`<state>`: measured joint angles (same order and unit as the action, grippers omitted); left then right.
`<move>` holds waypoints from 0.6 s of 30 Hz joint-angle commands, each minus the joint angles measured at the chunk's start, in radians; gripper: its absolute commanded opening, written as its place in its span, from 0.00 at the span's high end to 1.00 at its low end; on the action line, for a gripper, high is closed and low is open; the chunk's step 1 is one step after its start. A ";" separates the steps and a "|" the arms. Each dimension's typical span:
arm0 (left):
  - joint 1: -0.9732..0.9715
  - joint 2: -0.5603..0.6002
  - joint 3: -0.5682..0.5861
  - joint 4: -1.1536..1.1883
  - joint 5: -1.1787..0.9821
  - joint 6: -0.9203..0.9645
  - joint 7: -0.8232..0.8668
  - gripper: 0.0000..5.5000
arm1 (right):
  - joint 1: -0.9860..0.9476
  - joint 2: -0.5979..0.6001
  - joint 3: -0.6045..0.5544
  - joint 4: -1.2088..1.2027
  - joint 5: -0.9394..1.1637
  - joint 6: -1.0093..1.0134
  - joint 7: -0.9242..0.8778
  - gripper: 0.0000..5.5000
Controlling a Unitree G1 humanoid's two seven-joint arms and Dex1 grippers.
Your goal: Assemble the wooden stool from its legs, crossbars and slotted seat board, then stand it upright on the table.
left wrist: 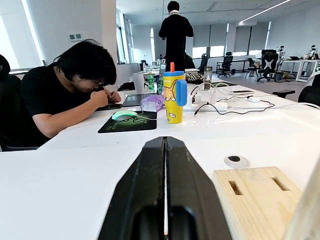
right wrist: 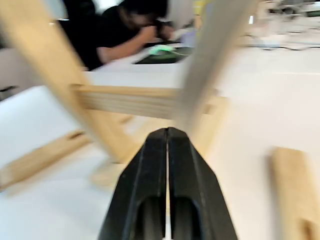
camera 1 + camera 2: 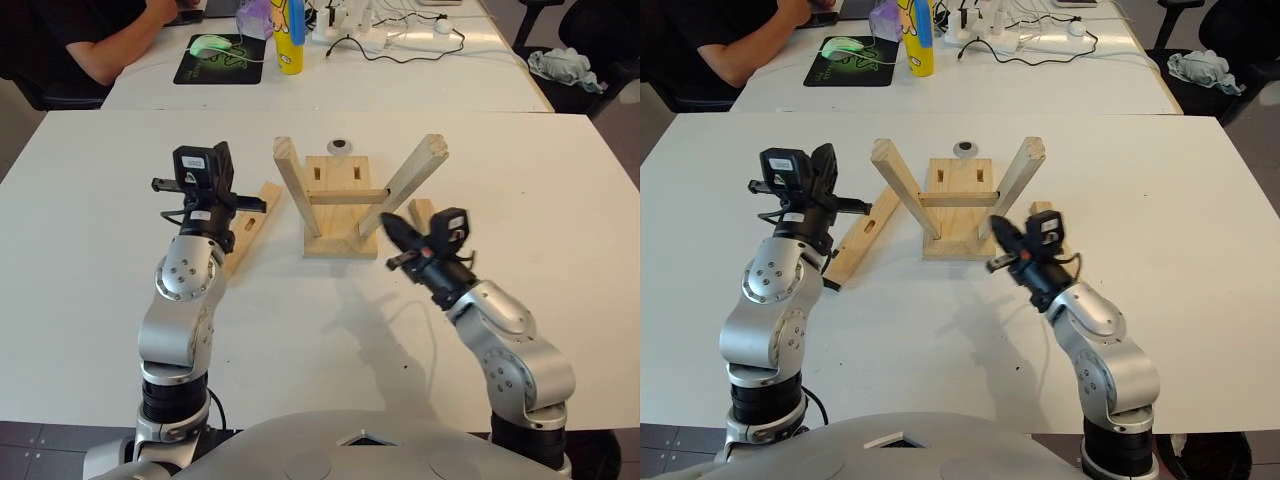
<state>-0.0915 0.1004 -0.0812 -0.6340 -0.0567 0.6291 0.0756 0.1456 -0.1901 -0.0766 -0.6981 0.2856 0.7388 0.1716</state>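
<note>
So far, the seat board (image 3: 335,240) lies flat on the table (image 3: 100,200), with a pair of legs (image 3: 296,185) standing slanted out of it and one crossbar (image 3: 345,197) joining them. A loose slotted piece (image 3: 245,235) lies flat just left of the board, and a second loose piece (image 3: 421,212) lies just right of it. The left gripper (image 1: 165,150) hangs over the left-hand piece, fingers pressed together and empty. The right gripper (image 2: 166,135) sits near the board's front right corner, likewise closed on nothing. By my reckoning it's about half built: the loose pieces need fitting, then the stool needs turning upright
</note>
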 commanded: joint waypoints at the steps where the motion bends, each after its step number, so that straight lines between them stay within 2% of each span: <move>1: -0.019 -0.016 -0.027 0.019 0.013 -0.004 -0.012 1.00 | -0.086 -0.002 -0.041 0.050 -0.128 -0.086 -0.131 1.00; 6: -0.046 -0.016 -0.027 0.043 0.026 -0.028 -0.020 1.00 | -0.194 0.025 -0.043 0.096 -0.173 -0.168 -0.182 1.00; 13: -0.057 0.000 -0.024 0.055 0.052 -0.042 -0.042 1.00 | -0.210 0.039 -0.027 0.103 -0.182 -0.187 -0.183 1.00; 14: -0.058 0.009 -0.044 0.059 0.060 -0.049 -0.056 1.00 | -0.214 0.032 0.009 0.106 -0.167 -0.193 -0.142 1.00; 17: -0.060 0.051 -0.179 0.092 0.085 -0.018 -0.143 1.00 | -0.213 -0.057 0.210 0.133 -0.216 -0.210 0.003 1.00; 18: -0.057 0.058 -0.207 0.104 0.094 0.003 -0.155 1.00 | -0.207 -0.063 0.233 0.147 -0.224 -0.205 0.015 1.00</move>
<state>-0.1454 0.1352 -0.2020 -0.5625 0.0173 0.5879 -0.0312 -0.0589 -0.2181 0.0612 -0.5795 0.0814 0.5360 0.1172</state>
